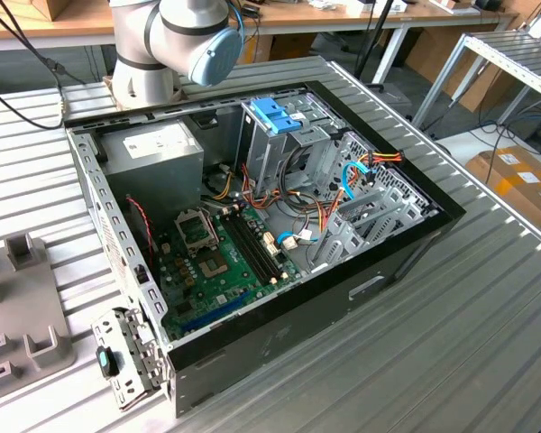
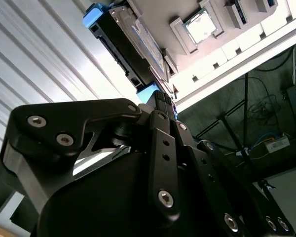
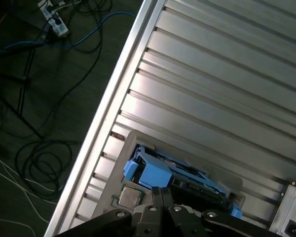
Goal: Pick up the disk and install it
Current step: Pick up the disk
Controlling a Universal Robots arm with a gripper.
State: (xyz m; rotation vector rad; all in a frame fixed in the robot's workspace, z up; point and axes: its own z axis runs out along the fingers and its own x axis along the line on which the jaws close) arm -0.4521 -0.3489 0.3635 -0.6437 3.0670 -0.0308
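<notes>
Pointing tip-first at the disk, the pincer has its black linkage bars converging well above the disk's blue rail end. The pincer is pressed together, not pinching the rail.

First wrist view agrees: pincer tip hovers well above the blue rail of the disk.

Disk stands on its long edge in a pale fixture tray, just ahead of the pincer, with its label side turned toward the tray's other recesses.

Beside the disk, a little past the pincer tip, a processor chip lies flat in its own recess.

Beyond the tray, farther from the pincer: ribbed metal table. Off the table edge, farthest out: dark floor with loose cables.

Exterior view: arm with base column upright and a blue-capped joint above it, standing behind an open computer case. Case lies on its side with the motherboard facing up and a blue latch atop the drive cage
</notes>
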